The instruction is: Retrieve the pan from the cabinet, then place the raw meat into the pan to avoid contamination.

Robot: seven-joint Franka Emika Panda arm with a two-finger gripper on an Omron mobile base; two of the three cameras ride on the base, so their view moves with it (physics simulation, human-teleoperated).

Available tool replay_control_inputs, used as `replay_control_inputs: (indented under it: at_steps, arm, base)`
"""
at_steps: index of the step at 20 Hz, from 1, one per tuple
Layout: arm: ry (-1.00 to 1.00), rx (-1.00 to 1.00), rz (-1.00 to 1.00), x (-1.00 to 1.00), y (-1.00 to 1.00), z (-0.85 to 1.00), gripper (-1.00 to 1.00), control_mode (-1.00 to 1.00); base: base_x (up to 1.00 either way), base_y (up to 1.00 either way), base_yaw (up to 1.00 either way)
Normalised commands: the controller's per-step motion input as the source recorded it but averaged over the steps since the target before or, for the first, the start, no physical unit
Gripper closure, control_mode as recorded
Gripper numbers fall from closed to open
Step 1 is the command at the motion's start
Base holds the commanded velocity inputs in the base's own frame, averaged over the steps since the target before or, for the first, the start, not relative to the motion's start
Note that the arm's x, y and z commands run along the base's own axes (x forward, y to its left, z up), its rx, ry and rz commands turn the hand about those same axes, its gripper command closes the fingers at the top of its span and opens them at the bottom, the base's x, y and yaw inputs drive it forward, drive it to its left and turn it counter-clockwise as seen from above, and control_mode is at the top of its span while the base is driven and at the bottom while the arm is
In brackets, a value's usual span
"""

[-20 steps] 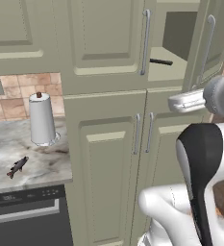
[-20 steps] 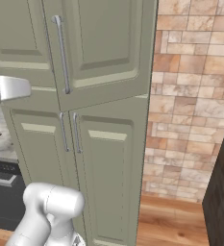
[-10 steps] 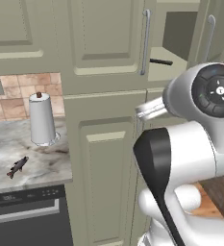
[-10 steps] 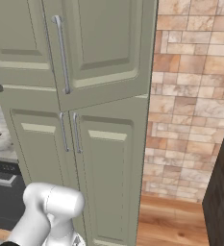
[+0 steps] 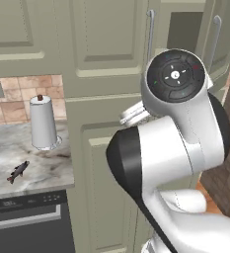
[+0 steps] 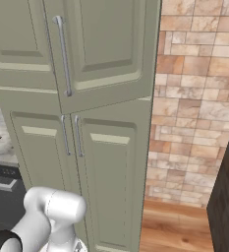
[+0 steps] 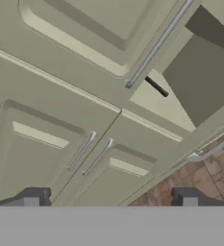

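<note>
I am working on the first step, fetching the pan [image 7: 156,87] from the cabinet [image 5: 111,54], whose upper right door is standing open. My claw [image 7: 108,197] is hanging released, well short of the shelf. Only the pan's thin black handle is showing (the bowl is hidden behind the closed door), its long axis pointing out toward the opening. Next I need to reach in and line my jaws across that handle.
</note>
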Motion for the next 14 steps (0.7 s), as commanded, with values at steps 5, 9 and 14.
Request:
replay_control_inputs:
  at_steps: [5, 9, 14]
  arm:
    - [0.06, -0.08, 0.00, 0.07, 0.12, 0.00, -1.00, -1.00]
    - [0.00, -0.12, 0.00, 0.14, 0.01, -0.02, -1.00, -1.00]
    - [-0.01, -0.20, 0.00, 0.27, -0.04, -0.19, -1.00, -1.00]
  base:
    - [0.00, 0.00, 0.00]
    - [0.00, 0.00, 0.00]
    - [0.00, 0.00, 0.00]
